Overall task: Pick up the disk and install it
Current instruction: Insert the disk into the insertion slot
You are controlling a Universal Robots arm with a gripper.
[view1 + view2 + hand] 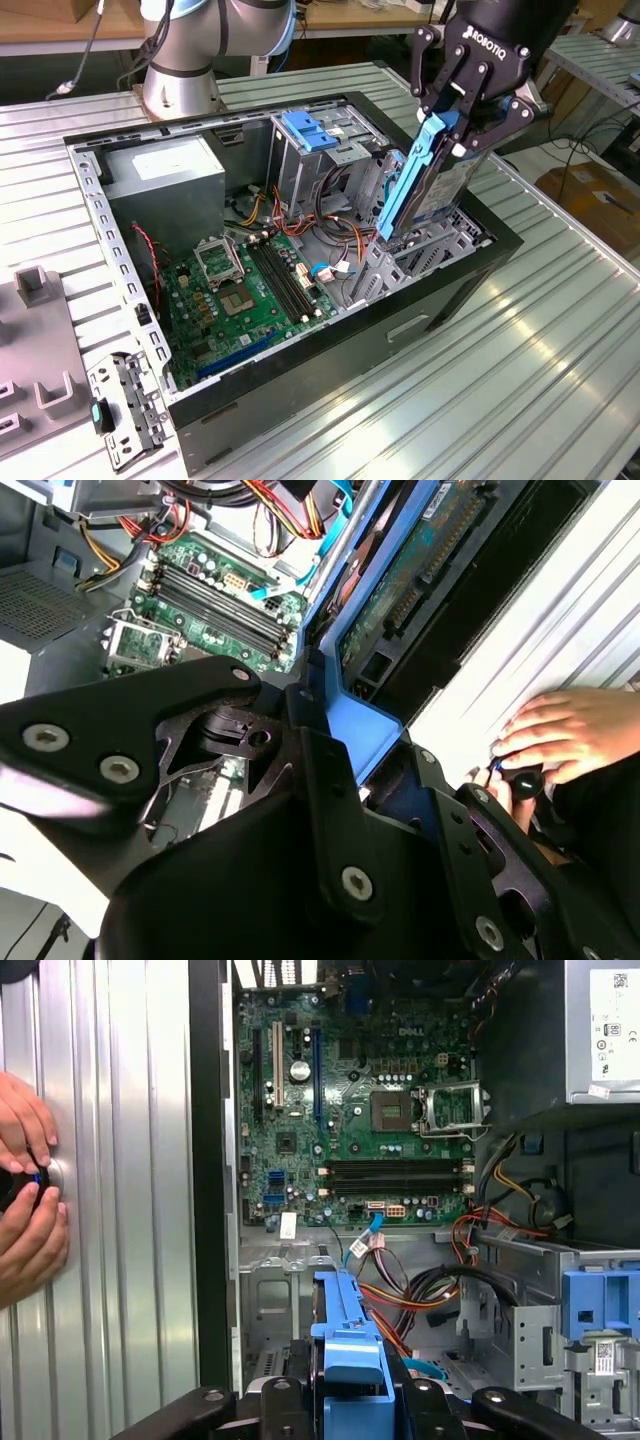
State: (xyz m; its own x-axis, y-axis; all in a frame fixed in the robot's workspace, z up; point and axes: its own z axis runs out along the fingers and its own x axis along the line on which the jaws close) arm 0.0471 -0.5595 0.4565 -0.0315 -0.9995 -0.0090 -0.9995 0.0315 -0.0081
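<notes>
Pinching the blue handle of the disk (424,185), the pincer (452,122) hangs over the corner of the open computer case (300,372) at the exterior view's right; its 2 black fingers (432,62) are closed on either side of the blue carrier frame. The disk stands on edge, tilted, handle end uppermost, grey metal body facing the exterior view's right; its lower end reaches down among the metal rails of a drive bay (415,250) just inside the case wall; whether it is seated there cannot be told. In the first wrist view the handle (350,1355) sits between the fingers of the pincer (350,1405); in the second wrist view the blue frame (362,730) runs up from the pincer (330,750) along the disk's underside. The case lies on its side on the ribbed metal bench (520,370); inside it are a green motherboard (240,290), a grey power supply (165,170) with a white label, a silver cage (300,165) with a light-blue latch (310,130), and red and orange cables (312,212). A person's 2 hands (25,1200) rest on the bench outside the case wall, closed around a small dark object.
</notes>
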